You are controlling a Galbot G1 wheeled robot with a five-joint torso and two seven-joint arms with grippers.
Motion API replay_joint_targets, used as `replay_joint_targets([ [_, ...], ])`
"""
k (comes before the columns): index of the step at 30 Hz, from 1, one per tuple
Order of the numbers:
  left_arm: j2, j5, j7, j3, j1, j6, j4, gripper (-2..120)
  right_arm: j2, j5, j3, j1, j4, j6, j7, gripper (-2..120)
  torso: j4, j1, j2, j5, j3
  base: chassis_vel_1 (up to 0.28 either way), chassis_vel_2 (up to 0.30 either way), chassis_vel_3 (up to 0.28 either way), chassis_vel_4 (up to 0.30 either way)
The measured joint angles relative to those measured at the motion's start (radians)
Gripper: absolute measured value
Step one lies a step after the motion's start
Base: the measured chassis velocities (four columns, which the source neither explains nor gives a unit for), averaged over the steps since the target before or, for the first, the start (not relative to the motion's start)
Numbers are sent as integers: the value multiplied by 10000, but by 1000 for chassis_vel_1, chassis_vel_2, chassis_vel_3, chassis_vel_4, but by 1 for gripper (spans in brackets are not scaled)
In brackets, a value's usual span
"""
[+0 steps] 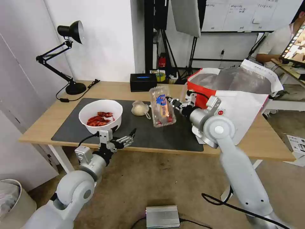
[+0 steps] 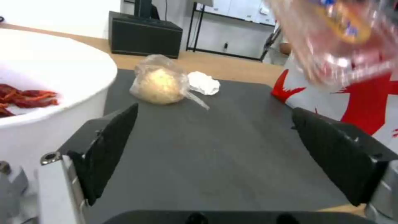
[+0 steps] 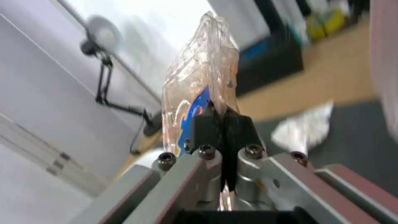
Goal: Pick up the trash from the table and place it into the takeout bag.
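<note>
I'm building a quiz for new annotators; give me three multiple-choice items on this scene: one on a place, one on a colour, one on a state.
1. Where does the white round bowl of red crayfish shells sit?
A. On the dark grey mat
B. Inside the white-and-red takeout bag
C. On the floor

2. What colour is the desk lamp?
A. White
B. Black
C. Red

3. What is the right gripper doing?
A. Open above the bowl
B. Shut on the small clear bag of beige stuff
C. Shut on the clear hinged plastic tray

Answers: 1 A, the bowl rests on the mat. 2 B, its arm and shade are black. 3 C, the right wrist view shows its fingers pinching the tray's edge.
</note>
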Motion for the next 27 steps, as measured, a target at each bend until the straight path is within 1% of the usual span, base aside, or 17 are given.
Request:
replay_joint_targets([
  [2, -82, 85, -10, 88, 12, 1, 11, 100, -63, -340, 59, 89, 46, 418, -313, 0, 0, 0, 0, 1, 0, 0, 0, 0, 0],
  [3, -82, 85, -10, 88, 12, 1, 11, 100, -63, -340, 59, 89, 46, 418, -313, 0, 0, 0, 0, 1, 0, 0, 0, 0, 0],
  [5, -138, 123, -18, 150, 13, 2, 32, 100, -129, -398, 145, 227, 122, 765, -414, 0, -1, 0, 0, 1, 0, 0, 0, 0, 0],
  [9, -185, 150, -34, 179, 19, 7, 64, 100, -231, -279, 281, 461, 223, 1042, -372, 0, 0, 0, 0, 1, 0, 0, 0, 0, 0],
  [12, -277, 220, -54, 276, 21, 19, 92, 100, -479, 119, 558, 771, 349, 1318, -144, 0, 0, 0, 0, 1, 0, 0, 0, 0, 0],
  [16, -371, 294, -65, 385, 17, 27, 140, 100, -763, 393, 900, 1052, 389, 1540, 57, 0, 0, 0, 0, 0, 0, 0, 0, 0, 0],
  [24, -459, 335, -94, 543, -48, 32, 221, 100, -1303, 841, 1582, 1324, 412, 1620, 328, 0, -1, 0, 0, 2, 0, 0, 0, 0, 0],
  [27, -494, 341, -110, 601, -98, 32, 287, 100, -1624, 938, 1965, 1426, 239, 1642, 384, 0, 1, 0, 0, 1, 0, 0, 0, 0, 0],
])
